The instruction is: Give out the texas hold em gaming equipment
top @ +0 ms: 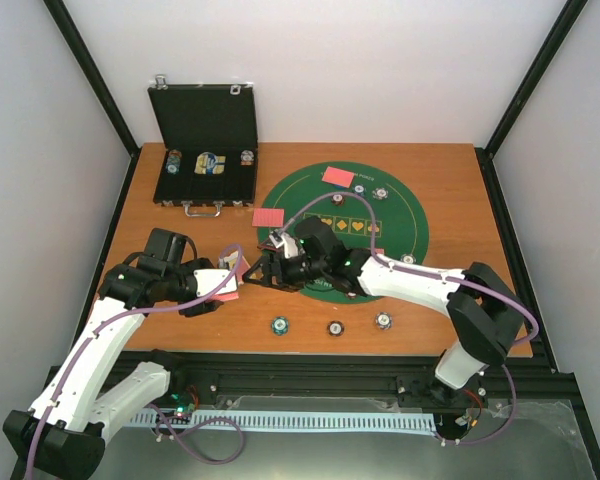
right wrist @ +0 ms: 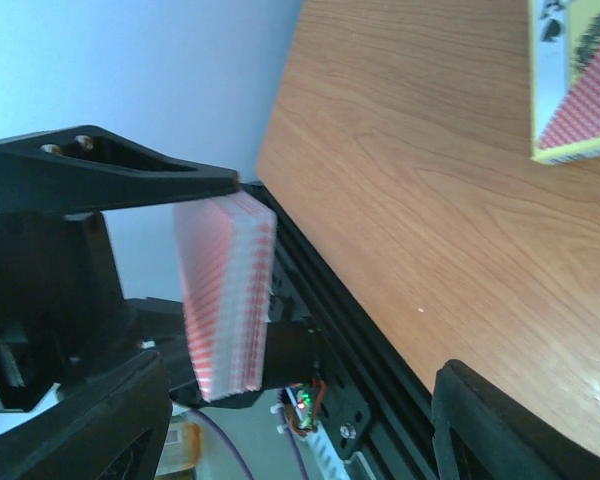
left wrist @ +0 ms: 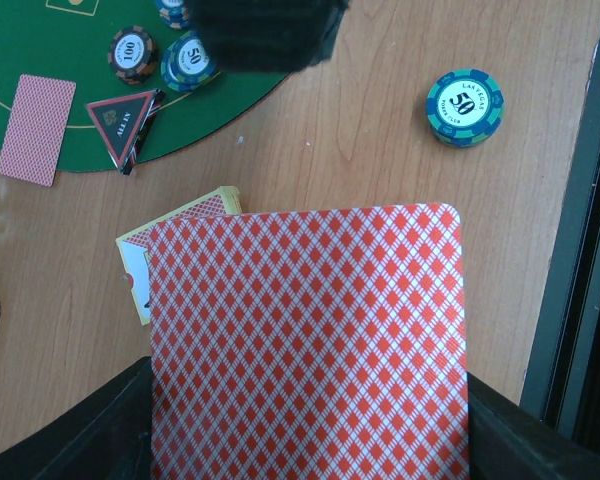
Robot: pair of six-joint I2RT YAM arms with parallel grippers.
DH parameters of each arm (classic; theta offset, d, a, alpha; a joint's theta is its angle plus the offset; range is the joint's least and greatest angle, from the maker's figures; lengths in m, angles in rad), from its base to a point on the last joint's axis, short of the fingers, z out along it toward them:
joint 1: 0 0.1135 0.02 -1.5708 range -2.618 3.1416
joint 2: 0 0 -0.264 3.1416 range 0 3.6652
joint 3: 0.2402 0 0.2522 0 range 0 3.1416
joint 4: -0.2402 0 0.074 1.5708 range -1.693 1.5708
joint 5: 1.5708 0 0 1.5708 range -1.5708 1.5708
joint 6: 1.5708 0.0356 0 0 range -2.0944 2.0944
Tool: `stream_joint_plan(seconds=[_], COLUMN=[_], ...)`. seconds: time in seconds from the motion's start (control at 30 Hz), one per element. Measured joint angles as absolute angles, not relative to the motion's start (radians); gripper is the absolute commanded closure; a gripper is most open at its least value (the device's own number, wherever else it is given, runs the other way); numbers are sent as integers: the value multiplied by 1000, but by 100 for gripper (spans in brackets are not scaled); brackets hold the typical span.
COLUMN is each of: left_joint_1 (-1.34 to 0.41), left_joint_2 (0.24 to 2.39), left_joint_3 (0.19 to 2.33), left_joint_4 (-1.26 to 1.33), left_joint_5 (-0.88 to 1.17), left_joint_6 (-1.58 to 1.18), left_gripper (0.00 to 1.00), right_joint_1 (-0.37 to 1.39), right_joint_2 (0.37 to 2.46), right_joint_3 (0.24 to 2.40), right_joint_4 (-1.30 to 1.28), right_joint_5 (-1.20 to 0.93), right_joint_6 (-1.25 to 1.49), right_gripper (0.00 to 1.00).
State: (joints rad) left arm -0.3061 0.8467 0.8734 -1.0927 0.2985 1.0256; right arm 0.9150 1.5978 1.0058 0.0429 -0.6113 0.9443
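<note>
The deck of red-backed, diamond-patterned playing cards (left wrist: 305, 340) is clamped in the jaws of the left gripper (top: 232, 274) and fills the lower centre of the left wrist view. The jaws of the right gripper (right wrist: 300, 440) stand apart. The deck sits edge-on just beyond their gap, left of frame centre. The top view shows two single red-backed cards (top: 337, 176) on the round green felt mat (top: 400, 220). Three striped poker chips (top: 335, 327) lie in a row on the wooden tabletop (top: 460, 200), lower centre.

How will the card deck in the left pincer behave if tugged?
The deck is a stack of loose thin cards gripped at one end, so it may fan or shed cards. The flat printed backs probably slide easily. The cards are thin, so each is likely light and bendy.
</note>
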Motion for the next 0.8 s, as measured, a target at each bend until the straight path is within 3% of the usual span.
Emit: stream_joint_plan(seconds=[0.8], left_joint_1=[-306], left_joint_2=[846], left_joint_3=[873], left_joint_4=[-1093], left_joint_5=[299], left_joint_6=[1026], left_gripper=[62], right_joint_1=[998], right_joint_2=[1753], right_joint_3=[1074], right_joint_4=[228], right_joint_5=[-663], right_joint_6=[1052], right_gripper=[29])
